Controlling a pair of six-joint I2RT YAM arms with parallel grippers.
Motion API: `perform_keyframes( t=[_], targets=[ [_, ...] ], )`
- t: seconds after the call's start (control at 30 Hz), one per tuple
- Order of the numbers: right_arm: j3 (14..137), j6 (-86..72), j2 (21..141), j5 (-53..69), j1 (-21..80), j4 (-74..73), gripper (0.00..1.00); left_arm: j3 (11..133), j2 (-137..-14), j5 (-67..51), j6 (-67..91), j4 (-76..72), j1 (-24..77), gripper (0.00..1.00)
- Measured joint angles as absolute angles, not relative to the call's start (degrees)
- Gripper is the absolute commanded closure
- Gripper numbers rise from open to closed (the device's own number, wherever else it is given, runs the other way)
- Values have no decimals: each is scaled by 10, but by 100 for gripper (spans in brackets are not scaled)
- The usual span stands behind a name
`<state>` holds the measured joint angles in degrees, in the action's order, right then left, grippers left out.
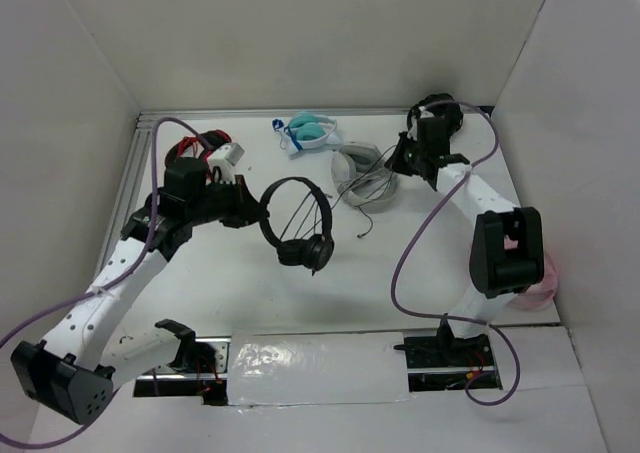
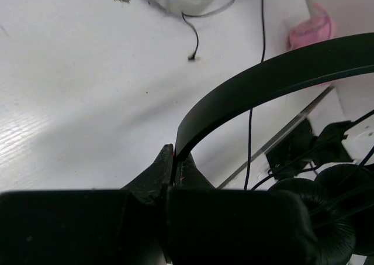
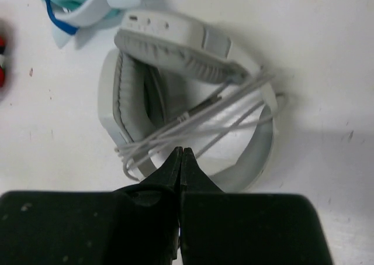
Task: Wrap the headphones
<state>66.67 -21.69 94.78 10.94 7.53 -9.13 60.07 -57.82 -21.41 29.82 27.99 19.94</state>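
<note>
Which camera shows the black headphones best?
The top camera: the whole black headphones show, arch and both earcups. The left wrist camera sees only part of the arch but both earcups; the right wrist camera shows none.

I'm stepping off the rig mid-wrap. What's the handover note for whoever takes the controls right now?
Left gripper: jaws shut on the headband of the black headphones.
Right gripper: jaws shut on the cable of the black headphones, tips over the white headset at the far side.
Done: headphones grasped; some strands of the cable cross the arch.
Left: the cable looks loose, so the wrap is probably unfinished. Bring the right arm back to wind the rest.
</note>
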Motion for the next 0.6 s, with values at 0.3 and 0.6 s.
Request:
perform_keyframes(
  t=[0.3, 0.6],
  targets=[
    [881, -168, 1032, 83, 75, -243, 100, 569, -681, -149, 253, 216, 310, 100],
    [870, -146, 962, 83, 82, -296, 100, 580, -825, -18, 293, 246, 328, 100]
  ],
)
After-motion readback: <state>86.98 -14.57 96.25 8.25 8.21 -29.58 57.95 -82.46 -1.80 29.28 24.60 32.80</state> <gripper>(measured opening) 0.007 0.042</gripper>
